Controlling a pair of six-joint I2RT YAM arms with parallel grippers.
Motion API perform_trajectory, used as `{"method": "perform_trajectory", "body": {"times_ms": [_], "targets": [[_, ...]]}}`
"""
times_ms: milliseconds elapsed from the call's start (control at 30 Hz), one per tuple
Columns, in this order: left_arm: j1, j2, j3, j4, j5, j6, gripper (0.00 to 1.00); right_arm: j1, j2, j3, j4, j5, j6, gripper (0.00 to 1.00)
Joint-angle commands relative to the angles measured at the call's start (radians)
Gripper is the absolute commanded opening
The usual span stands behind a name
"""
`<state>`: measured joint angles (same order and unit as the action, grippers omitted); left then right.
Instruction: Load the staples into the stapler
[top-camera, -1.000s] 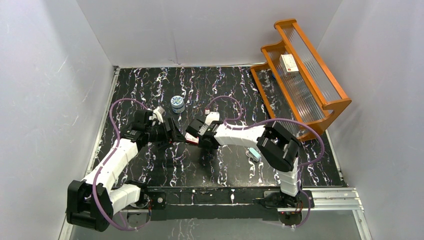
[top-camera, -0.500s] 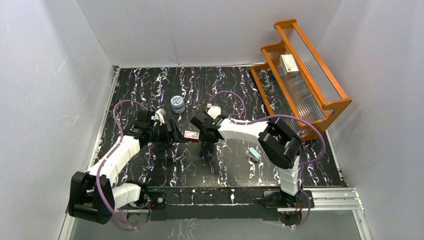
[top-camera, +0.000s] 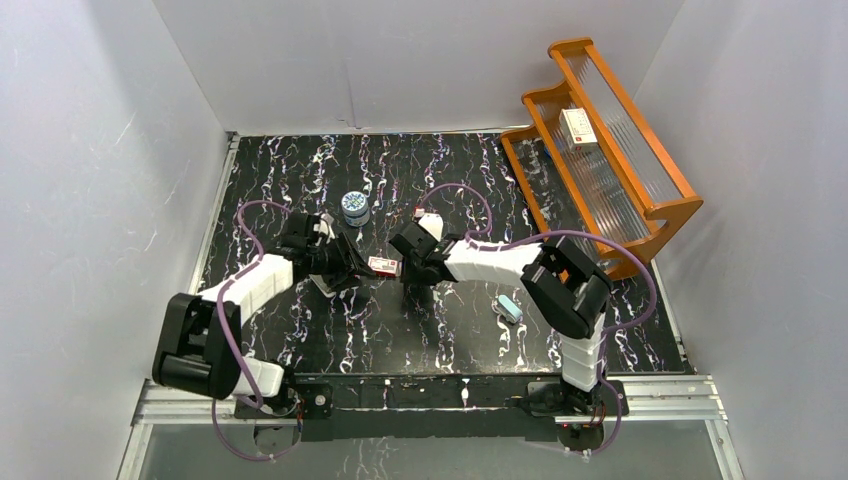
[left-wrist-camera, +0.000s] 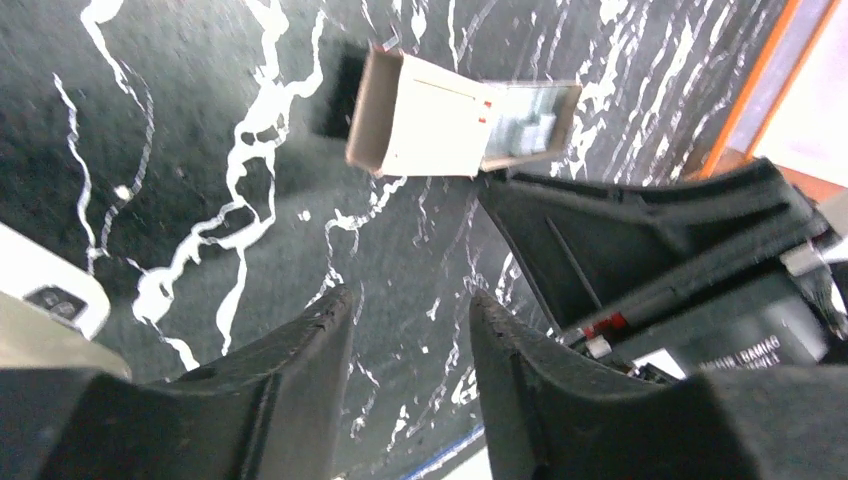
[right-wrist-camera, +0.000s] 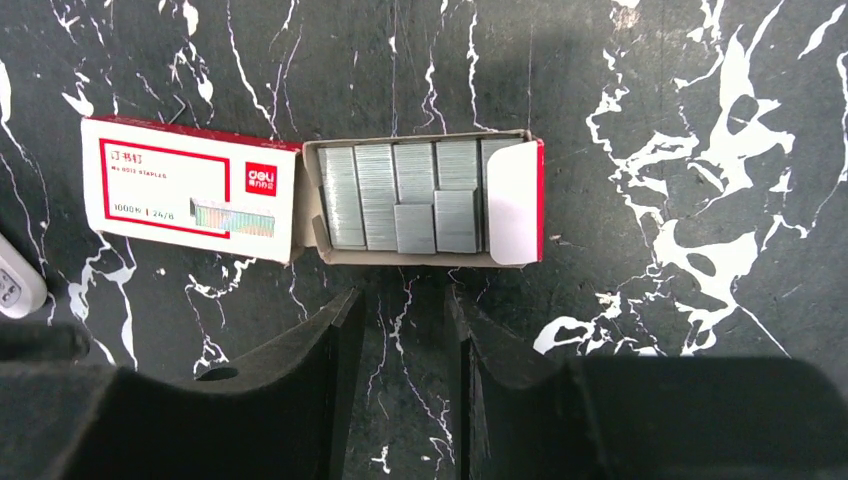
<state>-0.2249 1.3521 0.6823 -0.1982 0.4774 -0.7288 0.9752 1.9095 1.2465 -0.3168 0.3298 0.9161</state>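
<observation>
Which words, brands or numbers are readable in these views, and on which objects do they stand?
"deli": red square on the cardboard sleeve.
"订书钉": sleeve, top left.
"1000" and "24/6": sleeve, lower left.
Too small or blurred: sleeve's second line, round tin, white box.

The staples (right-wrist-camera: 400, 205) are grey strips in a tiny tray. The tray is pulled almost wholly out of its red-and-white sleeve (right-wrist-camera: 190, 190) and lies flat on the dark surface (right-wrist-camera: 650, 300). Only a pale end of the stapler (right-wrist-camera: 14, 283) shows, near the sleeve.
</observation>
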Motion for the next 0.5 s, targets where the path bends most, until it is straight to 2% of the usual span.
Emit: {"method": "perform_trajectory", "body": {"times_ms": [0, 133, 333, 467], "targets": [[-0.002, 0.05, 0.039, 0.104, -0.08, -0.031, 0.42, -0.007, -0.049, -0.038, 0.053, -0.044, -0.058, 0.44], [-0.001, 0.085, 0.071, 0.134, -0.1, -0.024, 0.39, -0.009, -0.069, -0.051, 0.062, -0.055, -0.096, 0.43], [-0.002, 0.096, 0.094, 0.155, -0.148, 0.006, 0.42, -0.013, -0.085, -0.071, 0.076, -0.067, -0.105, 0.43], [-0.001, 0.161, 0.119, 0.143, -0.145, -0.009, 0.39, -0.016, -0.082, -0.079, 0.094, -0.081, -0.105, 0.42]]}}
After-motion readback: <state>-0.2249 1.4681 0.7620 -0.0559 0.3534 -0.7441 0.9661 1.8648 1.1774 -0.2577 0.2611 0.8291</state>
